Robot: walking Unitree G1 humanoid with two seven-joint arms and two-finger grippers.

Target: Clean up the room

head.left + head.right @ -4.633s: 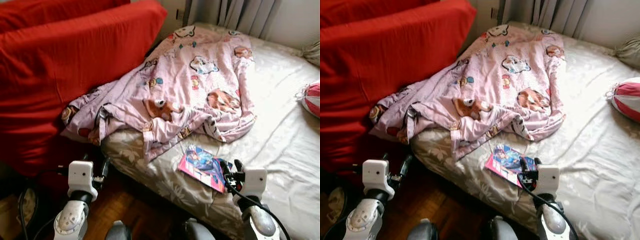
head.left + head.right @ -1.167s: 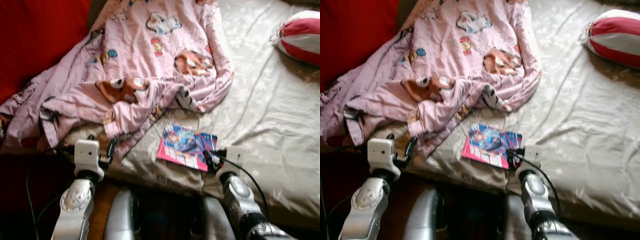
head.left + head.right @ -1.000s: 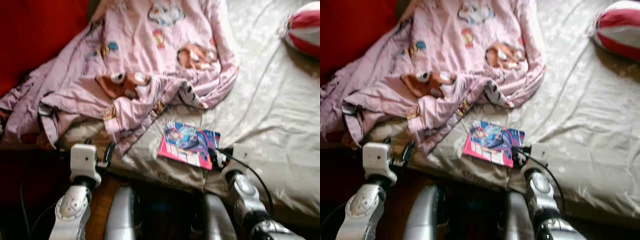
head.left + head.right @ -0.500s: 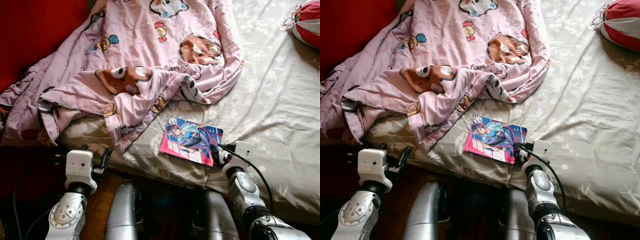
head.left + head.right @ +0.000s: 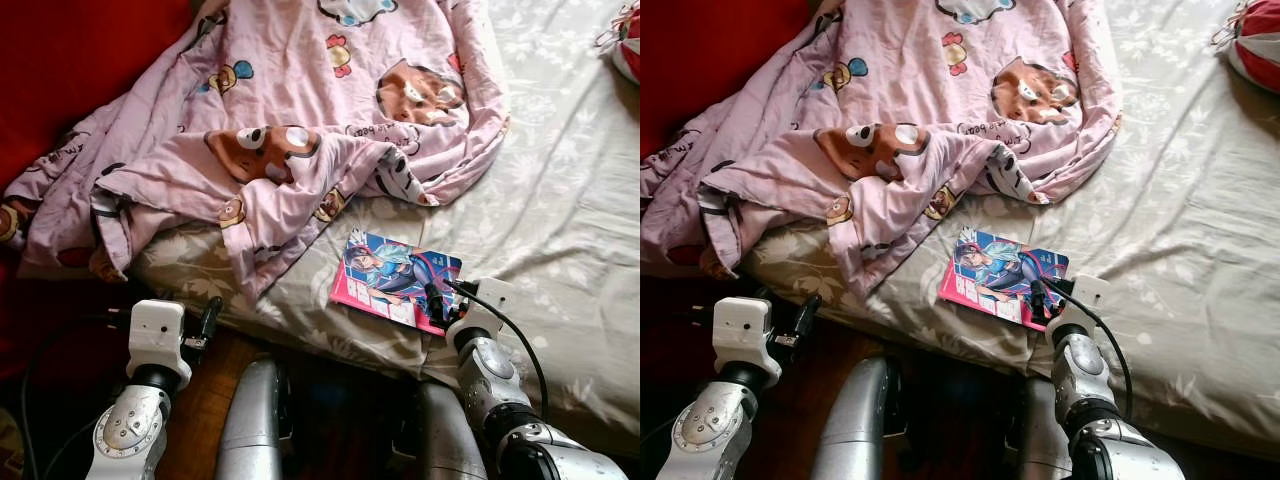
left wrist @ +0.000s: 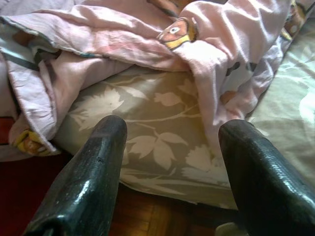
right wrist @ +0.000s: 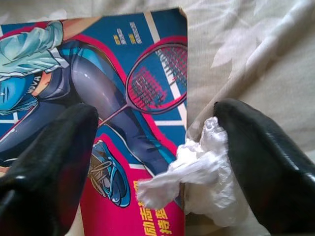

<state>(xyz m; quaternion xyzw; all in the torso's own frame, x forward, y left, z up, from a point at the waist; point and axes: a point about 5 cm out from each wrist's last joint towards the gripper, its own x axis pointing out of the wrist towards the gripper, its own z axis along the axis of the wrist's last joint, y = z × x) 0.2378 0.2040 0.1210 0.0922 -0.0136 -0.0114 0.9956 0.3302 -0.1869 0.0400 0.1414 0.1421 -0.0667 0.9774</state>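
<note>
The right arm reaches forward, its silver forearm foreshortened, with a black cable looping over the white wrist block. The right gripper (image 7: pixel 157 147) has its two black fingers (image 7: pixel 47 162) spread wide apart, nothing clamped between them.

The left arm is bent at the robot's left side, wrist block upright. The left gripper (image 6: pixel 170 167) points forward and down, its fingers (image 6: pixel 86 182) likewise parted wide and bare.

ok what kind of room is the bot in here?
Most likely a bedroom: it faces a bed with a floral sheet, a rumpled pink cartoon-print quilt across it, and a striped cushion at the far corner. A book lies near the edge.
</note>
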